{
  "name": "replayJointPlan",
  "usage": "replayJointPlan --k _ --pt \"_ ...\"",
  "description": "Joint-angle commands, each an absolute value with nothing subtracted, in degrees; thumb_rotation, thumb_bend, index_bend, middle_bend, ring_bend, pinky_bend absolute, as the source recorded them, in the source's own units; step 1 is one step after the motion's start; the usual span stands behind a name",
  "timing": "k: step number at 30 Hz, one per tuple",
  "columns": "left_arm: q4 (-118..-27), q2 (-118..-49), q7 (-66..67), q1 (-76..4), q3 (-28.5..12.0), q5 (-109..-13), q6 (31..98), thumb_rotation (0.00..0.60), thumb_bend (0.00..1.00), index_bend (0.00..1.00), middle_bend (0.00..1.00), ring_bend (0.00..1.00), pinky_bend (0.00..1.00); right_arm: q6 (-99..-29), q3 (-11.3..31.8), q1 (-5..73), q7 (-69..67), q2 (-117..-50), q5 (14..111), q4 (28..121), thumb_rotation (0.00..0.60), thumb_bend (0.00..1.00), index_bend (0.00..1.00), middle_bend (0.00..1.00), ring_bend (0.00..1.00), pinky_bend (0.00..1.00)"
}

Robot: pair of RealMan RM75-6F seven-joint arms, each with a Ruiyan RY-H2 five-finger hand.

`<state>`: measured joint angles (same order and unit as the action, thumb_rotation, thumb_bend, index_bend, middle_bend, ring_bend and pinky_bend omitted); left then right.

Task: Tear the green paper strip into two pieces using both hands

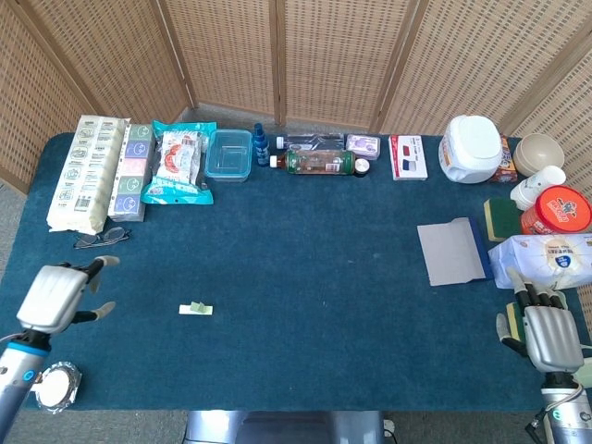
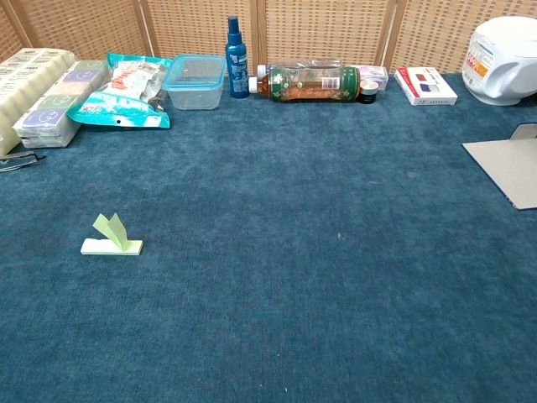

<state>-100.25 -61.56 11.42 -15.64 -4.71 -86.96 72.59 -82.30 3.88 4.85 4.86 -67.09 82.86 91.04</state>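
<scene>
- Blue-carpeted tabletop [image 1: 305, 277], wicker screen [image 1: 231, 55] behind.
- Green paper strip [image 1: 196, 308] flat on tabletop, left of centre, one end folded up; untouched, untorn.
- Left hand [image 1: 57, 296] near left edge, well apart from strip; fingers [image 1: 100, 263] spread, released, grasping nothing.
- Right hand [image 1: 548, 335] at right edge beside white packet [image 1: 546, 259]; fingers straight, released, empty.

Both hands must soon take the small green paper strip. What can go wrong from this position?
1. The green paper strip is small and lies almost flat on the blue cloth; the fingers may push it or pinch cloth rather than paper.
2. The right hand is far away at the table's other edge, beside the white packet; a wide reach could knock it.
3. The left hand moves near the glasses and might brush them.
</scene>
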Motion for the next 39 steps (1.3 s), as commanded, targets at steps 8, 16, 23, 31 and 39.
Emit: replayJointPlan --k 8,16,23,31,39 --pt "-102.54 -63.65 16.95 -22.36 -5.39 -82.18 62.71 0.532 0.16 0.28 1.0 1.0 1.0 -81.16 4.02 5.57 5.84 -67.65 82.38 91.25 0.507 0.52 0.0 0.18 0.23 0.31" --pt "-102.42 -66.11 19.24 -23.56 -3.78 -79.77 60.48 0.545 0.3 0.32 1.0 1.0 1.0 -81.12 4.07 5.56 5.95 -67.66 82.05 91.47 0.508 0.52 0.0 0.18 0.24 0.32" --pt "-101.05 -67.99 19.76 -23.65 -2.46 -78.59 60.17 0.491 0.3 0.35 1.0 1.0 1.0 -81.13 3.97 5.55 6.05 -67.71 82.08 91.55 0.509 0.52 0.0 0.18 0.24 0.34" --pt "-99.35 -70.8 20.98 -24.27 -1.77 -77.64 59.86 0.452 0.3 0.41 1.0 1.0 1.0 -80.79 3.59 5.24 5.76 -67.66 81.59 91.44 0.509 0.52 0.0 0.18 0.25 0.36" --pt "-97.31 -73.21 21.64 -25.37 -1.57 -76.96 59.11 0.419 0.29 0.39 1.0 1.0 1.0 -81.17 3.55 4.87 5.59 -67.65 81.39 91.28 0.51 0.52 0.0 0.18 0.25 0.36"
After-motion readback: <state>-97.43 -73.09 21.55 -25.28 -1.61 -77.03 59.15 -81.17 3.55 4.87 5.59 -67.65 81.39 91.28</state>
